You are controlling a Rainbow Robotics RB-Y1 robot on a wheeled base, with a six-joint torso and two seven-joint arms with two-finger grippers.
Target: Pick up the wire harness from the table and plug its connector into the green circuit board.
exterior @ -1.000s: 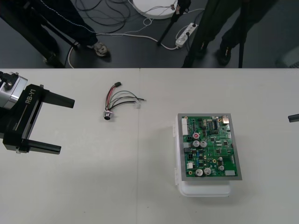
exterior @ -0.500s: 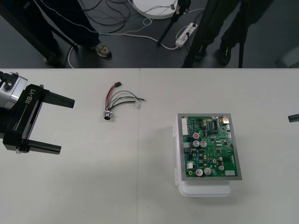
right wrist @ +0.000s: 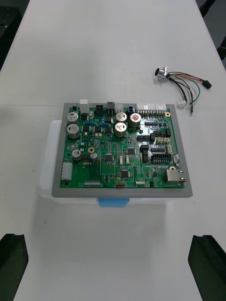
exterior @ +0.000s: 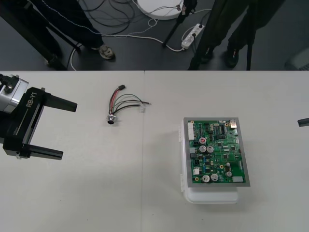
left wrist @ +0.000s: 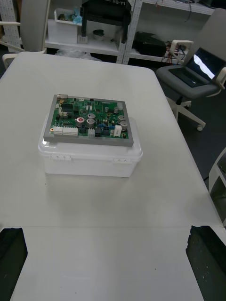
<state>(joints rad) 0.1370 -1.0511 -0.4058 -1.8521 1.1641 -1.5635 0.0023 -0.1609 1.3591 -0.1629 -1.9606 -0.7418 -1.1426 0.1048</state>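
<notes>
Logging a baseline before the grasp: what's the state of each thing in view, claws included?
left claw: open, empty, at the table's left side.
right claw: open, empty, at the table's right side, facing the board.
wire harness: lying loose on the table, unplugged, not gripped.
green circuit board: flat on its white base, harness not plugged in.

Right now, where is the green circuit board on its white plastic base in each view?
Front view: green circuit board on the robot's right side, right of the red, black and green wire harness.
Right wrist view: board between the right end effector and the harness.
Left wrist view: board ahead of the left end effector.
Shared landmark: the white plastic base under the board.
</notes>
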